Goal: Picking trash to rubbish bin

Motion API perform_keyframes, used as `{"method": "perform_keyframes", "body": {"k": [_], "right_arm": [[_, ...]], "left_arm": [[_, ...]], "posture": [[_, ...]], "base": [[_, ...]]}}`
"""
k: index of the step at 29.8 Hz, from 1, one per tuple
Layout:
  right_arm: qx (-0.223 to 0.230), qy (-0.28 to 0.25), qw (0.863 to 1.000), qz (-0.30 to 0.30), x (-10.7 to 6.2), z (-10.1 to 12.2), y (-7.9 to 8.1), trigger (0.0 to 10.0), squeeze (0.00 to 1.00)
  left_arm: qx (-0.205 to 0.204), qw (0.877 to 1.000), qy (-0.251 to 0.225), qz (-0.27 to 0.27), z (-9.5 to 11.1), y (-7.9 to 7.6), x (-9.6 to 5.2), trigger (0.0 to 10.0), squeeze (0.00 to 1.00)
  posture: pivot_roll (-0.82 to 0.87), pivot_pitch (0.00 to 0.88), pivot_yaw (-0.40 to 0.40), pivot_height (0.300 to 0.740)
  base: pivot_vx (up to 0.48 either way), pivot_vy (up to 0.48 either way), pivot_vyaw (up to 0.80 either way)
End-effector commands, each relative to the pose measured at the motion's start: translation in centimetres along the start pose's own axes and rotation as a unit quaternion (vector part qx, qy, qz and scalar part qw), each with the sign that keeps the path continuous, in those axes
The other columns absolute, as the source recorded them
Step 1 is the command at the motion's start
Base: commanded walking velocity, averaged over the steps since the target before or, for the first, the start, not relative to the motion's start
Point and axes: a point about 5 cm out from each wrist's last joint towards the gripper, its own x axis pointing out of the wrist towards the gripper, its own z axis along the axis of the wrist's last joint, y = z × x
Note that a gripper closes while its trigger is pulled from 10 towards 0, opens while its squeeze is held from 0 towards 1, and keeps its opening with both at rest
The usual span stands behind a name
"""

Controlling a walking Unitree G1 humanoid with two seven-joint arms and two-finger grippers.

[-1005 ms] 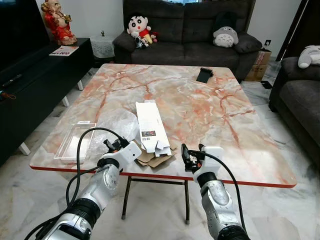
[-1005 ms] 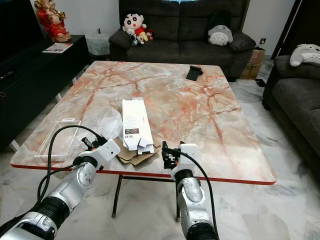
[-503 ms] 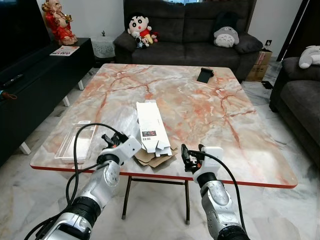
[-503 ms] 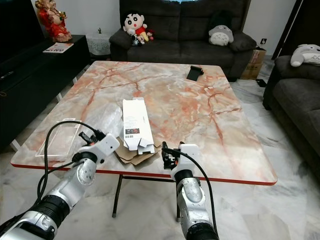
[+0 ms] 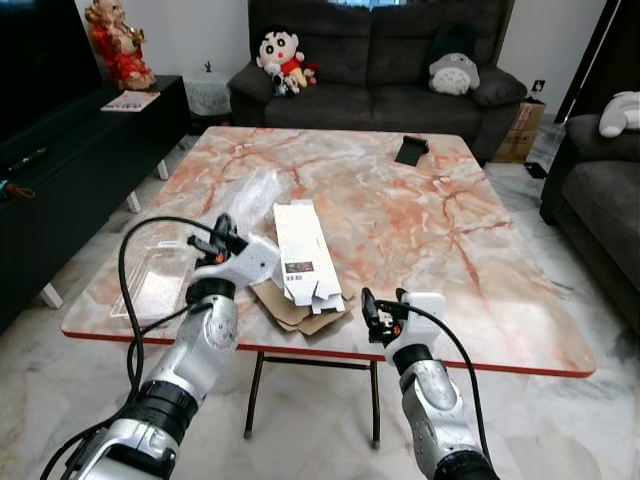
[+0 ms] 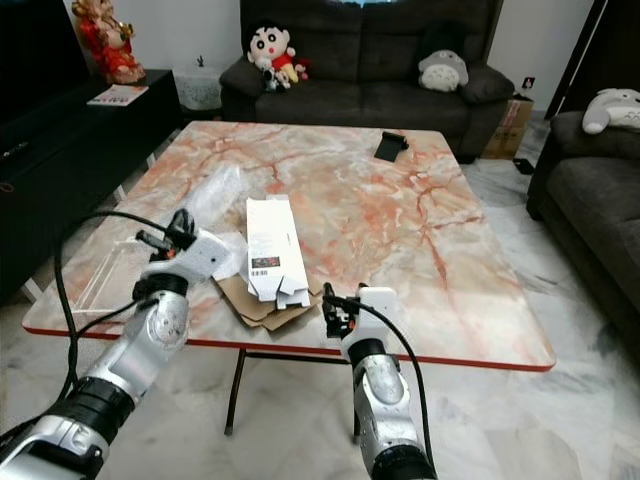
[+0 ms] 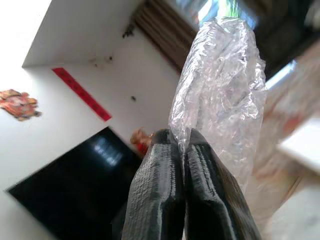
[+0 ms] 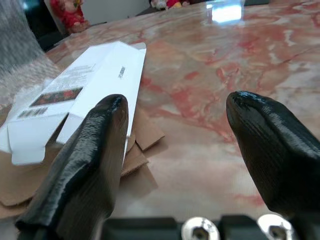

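A crumpled sheet of clear plastic wrap hangs lifted over the left part of the marble table. My left gripper holds it from below, and in the left wrist view my left gripper is shut on the plastic wrap. A flattened white carton lies on a piece of brown cardboard near the table's front edge. My right gripper hovers open at that edge, just right of the cardboard. In the right wrist view its fingers are spread wide, facing the white carton.
A clear plastic tray lies at the table's front left corner. A black object sits at the far side. A dark sofa with soft toys stands behind, a black TV console on the left, an armchair on the right.
My left gripper has risen from the table's front edge, lifting the plastic wrap off the tabletop. The right gripper has stayed in place.
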Motion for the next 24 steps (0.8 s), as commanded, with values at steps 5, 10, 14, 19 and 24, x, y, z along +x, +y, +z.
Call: {"method": "perform_keyframes", "body": {"k": [5, 10, 14, 19, 24], "right_arm": [[0.000, -0.059, 0.998, -0.006, 1.0, 2.6, 0.0, 10.0, 0.00], [0.000, -0.094, 0.996, -0.003, 1.5, 4.3, 0.2, 10.0, 0.00], [-0.012, -0.118, 0.993, -0.002, 1.7, 5.5, 0.2, 10.0, 0.00], [-0.016, -0.134, 0.991, -0.001, 1.9, 6.5, 0.1, 10.0, 0.00], [-0.013, -0.142, 0.990, -0.003, 1.9, 6.9, 0.1, 10.0, 0.00]], "left_arm": [[-0.120, 0.992, -0.005, 0.025, 1.2, 0.1, -0.7, 10.0, 0.00], [-0.196, 0.980, 0.022, 0.022, 1.3, -0.5, -1.2, 10.0, 0.00], [-0.216, 0.976, 0.015, 0.006, 1.6, -0.9, -1.4, 10.0, 0.00], [-0.229, 0.973, 0.007, -0.002, 1.9, -0.9, -1.3, 10.0, 0.00], [-0.244, 0.970, 0.010, -0.004, 1.7, -0.9, -1.3, 10.0, 0.00]], "posture": [[0.18, 0.000, -0.018, 0.740], [0.18, 0.000, -0.018, 0.740], [0.18, 0.000, -0.018, 0.740], [0.17, 0.000, -0.015, 0.740], [0.16, 0.000, -0.009, 0.740]], "base": [[0.000, 0.000, 0.00], [0.000, 0.000, 0.00], [0.000, 0.000, 0.00], [0.000, 0.000, 0.00], [0.000, 0.000, 0.00]]}}
